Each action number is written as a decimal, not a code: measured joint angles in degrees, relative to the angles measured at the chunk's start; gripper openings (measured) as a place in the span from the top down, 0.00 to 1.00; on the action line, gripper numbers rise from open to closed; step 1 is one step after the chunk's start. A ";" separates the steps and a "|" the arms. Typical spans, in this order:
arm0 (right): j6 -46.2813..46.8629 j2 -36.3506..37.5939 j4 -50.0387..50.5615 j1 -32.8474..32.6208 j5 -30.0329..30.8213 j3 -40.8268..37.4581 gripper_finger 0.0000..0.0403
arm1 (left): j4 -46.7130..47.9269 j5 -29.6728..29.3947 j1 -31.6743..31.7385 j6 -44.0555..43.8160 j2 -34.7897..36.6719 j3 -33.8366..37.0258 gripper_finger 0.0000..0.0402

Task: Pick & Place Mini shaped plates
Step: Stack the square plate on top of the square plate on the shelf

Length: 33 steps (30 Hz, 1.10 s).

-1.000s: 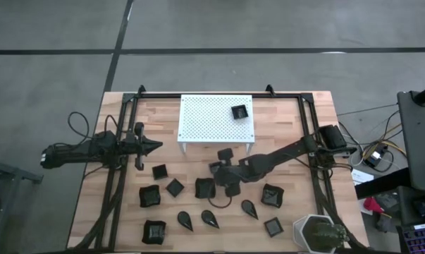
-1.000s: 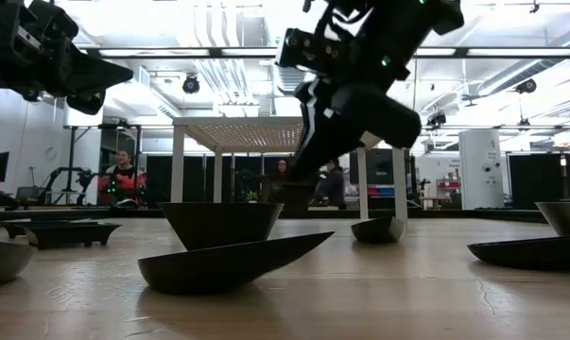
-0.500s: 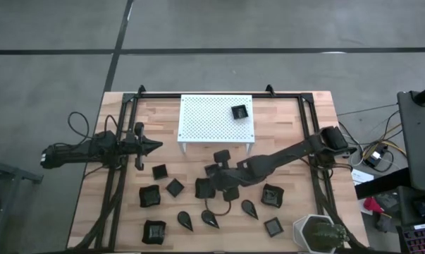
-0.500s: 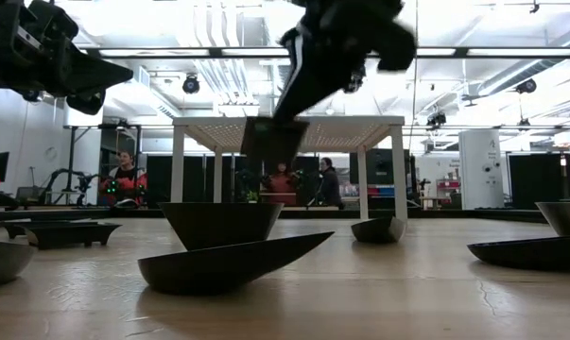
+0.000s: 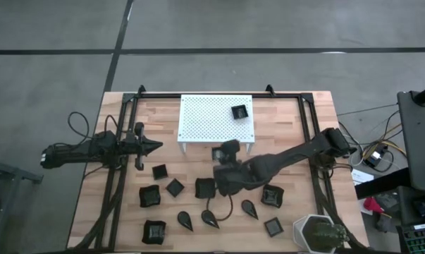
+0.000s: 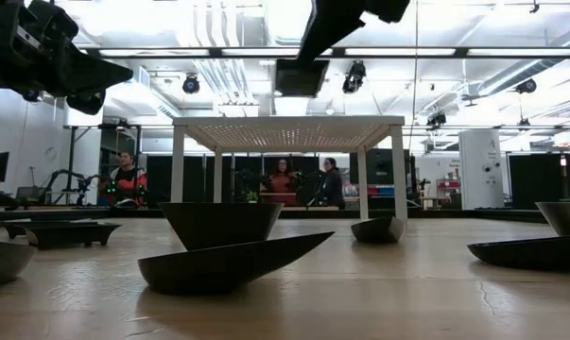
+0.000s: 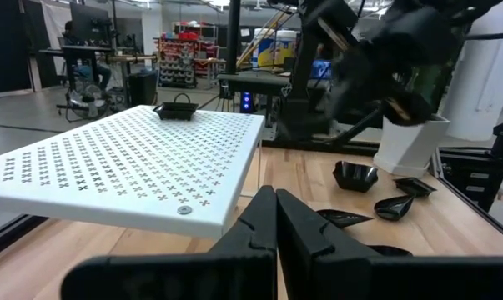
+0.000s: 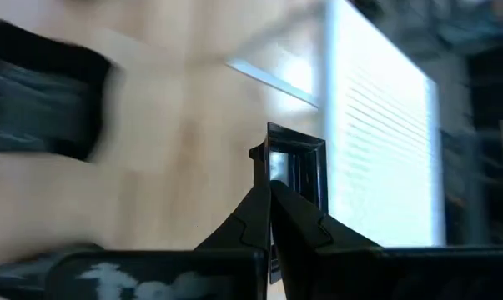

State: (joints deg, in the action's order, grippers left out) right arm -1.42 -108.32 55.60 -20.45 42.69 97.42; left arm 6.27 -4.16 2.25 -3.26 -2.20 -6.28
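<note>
The mini shaped plates are glossy black squares and teardrops. Several rest on their bases on the table's near half, among them a square (image 5: 205,188), a teardrop (image 5: 210,219) and a raised-rim square (image 5: 271,195). One small square (image 5: 239,111) sits on the white perforated stand (image 5: 212,116). My right gripper (image 5: 221,157) hangs in the air just before the stand's near edge, shut on a small square plate (image 5: 217,152), which the low view shows as the held plate (image 6: 299,76). My left gripper (image 5: 154,146) waits shut, above the table's left side. My right gripper (image 8: 272,208) pinches the small square plate by its rim (image 8: 278,171) between the two fingers. The plate is lifted clear of the table, higher than the stand's top (image 6: 289,121) in the low view.
A grey-green hexagonal pot (image 5: 318,233) stands at the near right corner. The stand's legs (image 6: 399,184) rise from the table's far middle. Black frame rails (image 5: 120,169) run along both sides. People are in the room behind (image 6: 124,175).
My right gripper has risen from just above the table to above the stand's top, carrying the small square plate clear of the table. It has also drawn a little toward the stand's near edge. The left arm has kept still.
</note>
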 joint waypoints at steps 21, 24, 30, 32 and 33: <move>-13.04 17.83 -4.00 8.45 7.06 -17.00 0.98 | 0.07 -0.26 0.00 0.01 0.00 0.00 1.00; -18.40 20.55 -10.15 10.55 6.92 -21.60 0.98 | 0.09 -0.26 0.00 0.00 0.00 0.00 1.00; -25.72 26.68 -22.04 16.12 1.41 -29.74 0.98 | 0.14 -0.24 -0.01 0.00 0.00 0.00 1.00; -28.21 27.86 -25.39 17.97 0.47 -32.19 0.98 | 0.17 -0.24 -0.01 0.01 0.00 0.00 1.00; -29.60 28.22 -26.36 18.81 0.43 -33.06 0.98 | 0.16 -0.24 0.01 0.01 0.00 0.00 1.00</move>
State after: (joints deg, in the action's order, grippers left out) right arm -31.02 -80.10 29.24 -1.64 43.12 64.36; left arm 6.44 -4.40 2.26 -3.25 -2.20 -6.28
